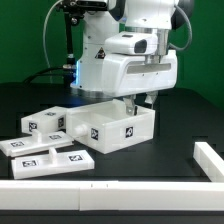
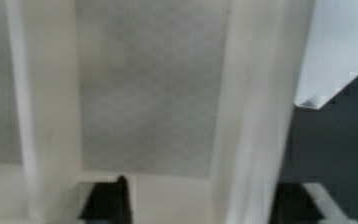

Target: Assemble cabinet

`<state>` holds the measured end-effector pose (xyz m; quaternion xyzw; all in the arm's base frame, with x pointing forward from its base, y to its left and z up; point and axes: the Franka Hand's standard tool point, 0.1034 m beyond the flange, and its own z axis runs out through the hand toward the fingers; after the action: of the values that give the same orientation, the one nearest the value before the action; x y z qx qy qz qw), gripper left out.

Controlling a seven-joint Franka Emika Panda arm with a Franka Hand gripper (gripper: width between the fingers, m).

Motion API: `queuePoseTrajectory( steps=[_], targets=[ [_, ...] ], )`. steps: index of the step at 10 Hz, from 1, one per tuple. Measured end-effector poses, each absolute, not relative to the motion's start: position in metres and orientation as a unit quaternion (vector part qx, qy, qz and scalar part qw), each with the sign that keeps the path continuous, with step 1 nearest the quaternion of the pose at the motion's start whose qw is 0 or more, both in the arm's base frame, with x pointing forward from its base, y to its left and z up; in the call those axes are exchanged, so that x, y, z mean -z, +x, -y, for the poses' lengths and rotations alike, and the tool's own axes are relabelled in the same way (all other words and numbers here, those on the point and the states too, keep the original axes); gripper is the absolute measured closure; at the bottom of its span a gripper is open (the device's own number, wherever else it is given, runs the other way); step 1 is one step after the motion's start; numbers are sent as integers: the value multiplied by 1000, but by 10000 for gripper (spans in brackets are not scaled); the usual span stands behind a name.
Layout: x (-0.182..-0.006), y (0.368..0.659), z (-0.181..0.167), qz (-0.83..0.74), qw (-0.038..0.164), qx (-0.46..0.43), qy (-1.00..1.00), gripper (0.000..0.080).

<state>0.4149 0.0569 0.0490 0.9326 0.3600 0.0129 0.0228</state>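
On the table (image 1: 172, 150), centre, cabinet (image 1: 112, 128): open-topped white box shell with tagged faces, upright, directly under the arm.
Progress, done: as far as can be judged, the box shell stands formed, with walls and floor joined.
Progress, left: judged early to middle stage; several parts are not yet fitted.
Loose tagged white pieces (image 1: 45, 122): lying flat toward the exterior view's left of the cabinet, close beside it and apart from one another. Which are cabinet parts cannot be told.
White rail (image 1: 205, 160): along the near edge and the exterior view's right, well apart from the cabinet.
Gripper (image 1: 140, 101): lowered at the cabinet's rear wall, one finger inside the box, the other outside.
Fingers (image 2: 105, 198): in the wrist view, two dark tips stand spread, with white cabinet panel between. They straddle it and do not yet clamp it.
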Motion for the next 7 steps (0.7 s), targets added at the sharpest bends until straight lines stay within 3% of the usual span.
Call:
queuePoseTrajectory(
  steps=[1, 2, 7],
  targets=[
    [-52, 420, -56, -349, 23, -14, 937, 588],
    [-56, 429, -58, -326, 22, -17, 945, 716],
    [-69, 470, -65, -234, 11, -17, 972, 719]
  ],
)
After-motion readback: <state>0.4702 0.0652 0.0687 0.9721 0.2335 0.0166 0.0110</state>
